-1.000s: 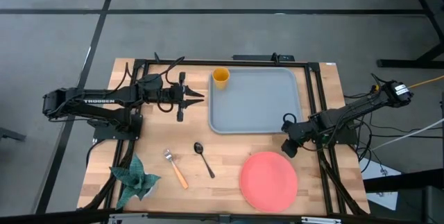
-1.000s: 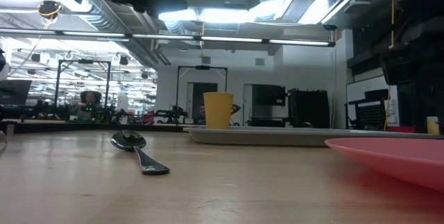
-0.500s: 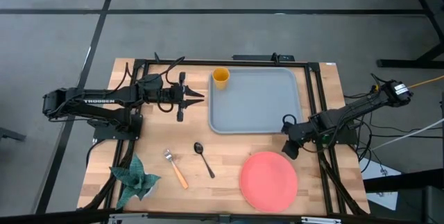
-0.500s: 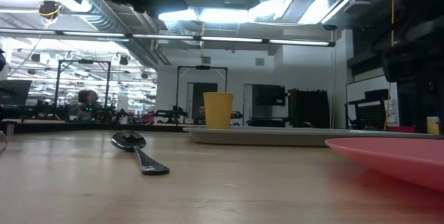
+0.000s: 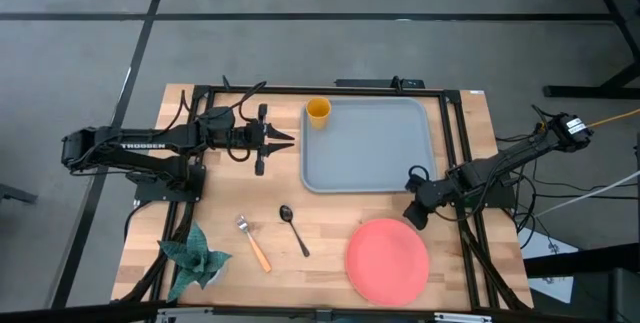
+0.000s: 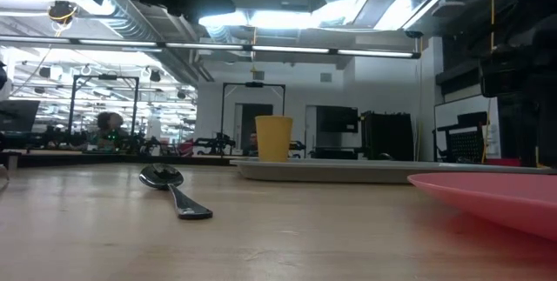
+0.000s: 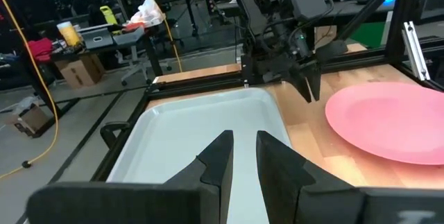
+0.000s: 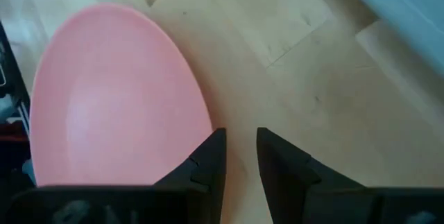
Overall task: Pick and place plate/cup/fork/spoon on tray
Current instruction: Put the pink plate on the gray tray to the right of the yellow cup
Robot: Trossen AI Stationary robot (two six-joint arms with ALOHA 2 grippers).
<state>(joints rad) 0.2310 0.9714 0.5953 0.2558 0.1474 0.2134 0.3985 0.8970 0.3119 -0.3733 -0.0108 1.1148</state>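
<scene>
The coral-pink plate [image 5: 387,260] lies flat on the table near its front edge, right of centre. The yellow cup [image 5: 318,112] stands upright in the far left corner of the grey-blue tray [image 5: 375,153]. The dark spoon [image 5: 293,229] and the orange-handled fork [image 5: 254,243] lie on the wood left of the plate. My right gripper [image 5: 415,213] is partly open and empty, between the tray's near right corner and the plate's far edge [image 8: 201,106]. My left gripper [image 5: 288,141] is partly open and empty, hovering just left of the tray.
A green plant-like ornament [image 5: 193,257] sits at the table's near left corner. A black frame [image 5: 455,143] runs along the table's right side and far edge. Bare wood lies between the spoon and the plate.
My right arm has shifted slightly toward the table's left edge, its gripper staying partly open beside the plate's far edge. Nothing on the table has moved.
</scene>
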